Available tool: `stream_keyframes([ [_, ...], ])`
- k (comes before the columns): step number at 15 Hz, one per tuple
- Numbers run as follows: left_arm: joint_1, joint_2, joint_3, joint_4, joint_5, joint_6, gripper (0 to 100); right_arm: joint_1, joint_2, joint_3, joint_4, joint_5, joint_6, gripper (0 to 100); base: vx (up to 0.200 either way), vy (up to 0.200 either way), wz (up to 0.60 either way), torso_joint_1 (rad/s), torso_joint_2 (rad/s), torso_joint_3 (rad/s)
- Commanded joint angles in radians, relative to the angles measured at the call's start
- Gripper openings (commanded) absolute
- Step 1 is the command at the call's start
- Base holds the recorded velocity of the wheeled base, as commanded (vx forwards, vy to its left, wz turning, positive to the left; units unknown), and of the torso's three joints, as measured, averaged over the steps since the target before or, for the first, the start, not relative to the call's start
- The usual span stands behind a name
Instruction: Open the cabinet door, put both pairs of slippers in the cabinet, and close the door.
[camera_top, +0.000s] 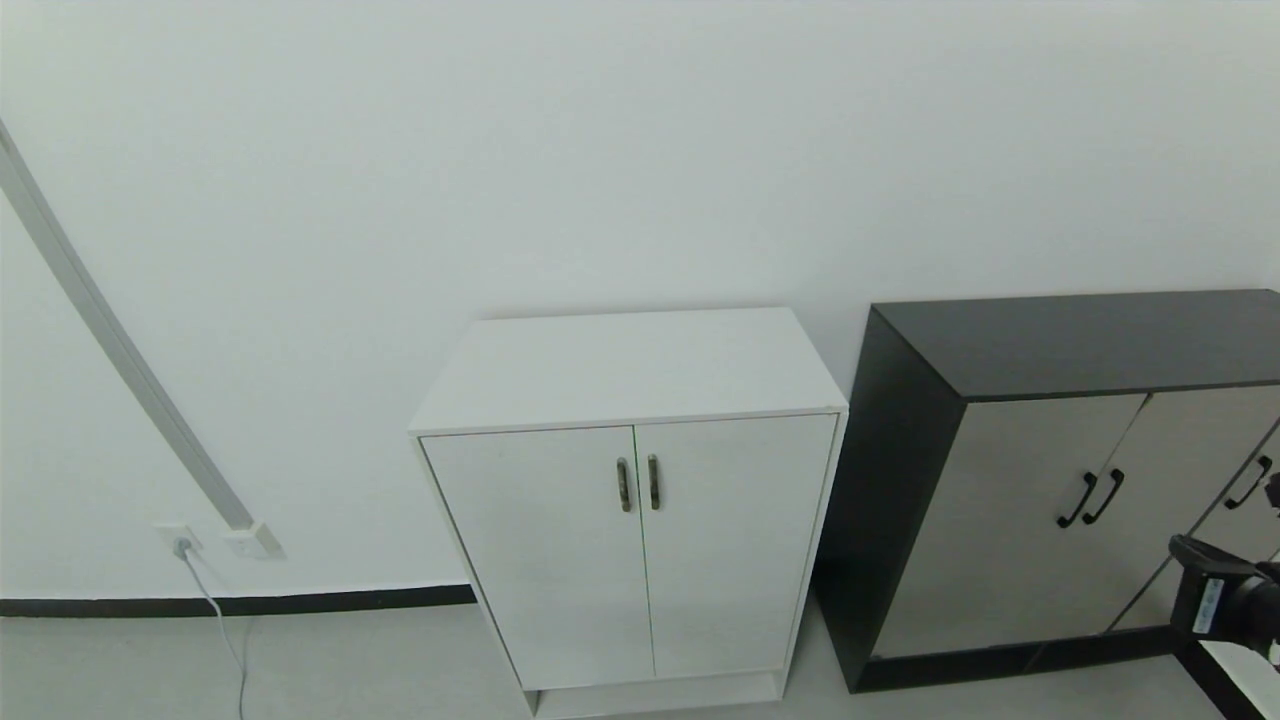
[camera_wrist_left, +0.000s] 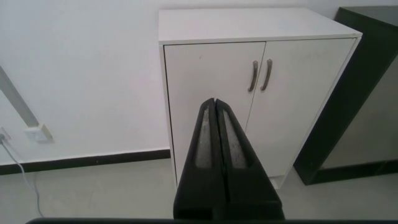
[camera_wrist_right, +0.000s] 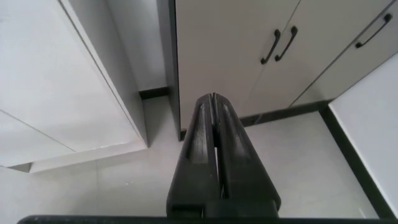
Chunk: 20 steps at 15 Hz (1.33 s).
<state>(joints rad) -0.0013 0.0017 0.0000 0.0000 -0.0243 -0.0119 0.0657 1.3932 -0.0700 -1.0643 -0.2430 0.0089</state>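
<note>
The white cabinet (camera_top: 640, 520) stands against the wall with both doors closed. Its two metal handles (camera_top: 638, 483) sit side by side at the middle seam. In the left wrist view my left gripper (camera_wrist_left: 214, 103) is shut with nothing in it, held some way in front of the white cabinet (camera_wrist_left: 249, 93), and its tips point at the left door. My right gripper (camera_wrist_right: 213, 98) is also shut and holds nothing. It hangs above the floor in front of the black cabinet's doors. Part of the right arm (camera_top: 1225, 600) shows at the lower right edge.
A black cabinet (camera_top: 1000, 480) with silver doors and black handles (camera_top: 1090, 498) stands just right of the white one. A wall socket (camera_top: 182, 545) with a hanging cable and a slanted grey duct (camera_top: 110, 340) are at the left. Grey floor (camera_top: 330, 660) lies in front.
</note>
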Motion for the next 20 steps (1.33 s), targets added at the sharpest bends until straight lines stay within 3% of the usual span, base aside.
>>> stream_keyframes([
  [1,0.000,0.001,0.000,0.000,0.000,0.000,0,0.000,-0.099,0.061,0.000,0.002,-0.006,0,0.000,0.000,0.00,0.000,0.00,0.000],
  [5,0.000,0.000,0.000,0.000,0.000,-0.002,0,0.000,-0.283,0.070,0.167,0.017,-0.010,0,0.000,0.000,0.00,0.000,0.00,0.000],
  [10,0.000,0.000,0.000,0.000,0.000,-0.002,0,0.000,-0.622,0.061,0.573,0.136,-0.015,0,0.000,0.000,0.00,0.000,0.00,0.000],
  [17,0.001,0.000,0.000,0.000,0.000,-0.002,0,0.006,-1.019,0.061,1.029,0.240,-0.015,0,0.000,0.000,0.00,0.000,0.00,0.000],
  [20,0.001,0.000,0.000,0.000,0.000,0.000,0,0.039,-1.103,0.052,1.072,0.271,-0.017,0,0.000,0.000,0.00,0.000,0.00,0.000],
])
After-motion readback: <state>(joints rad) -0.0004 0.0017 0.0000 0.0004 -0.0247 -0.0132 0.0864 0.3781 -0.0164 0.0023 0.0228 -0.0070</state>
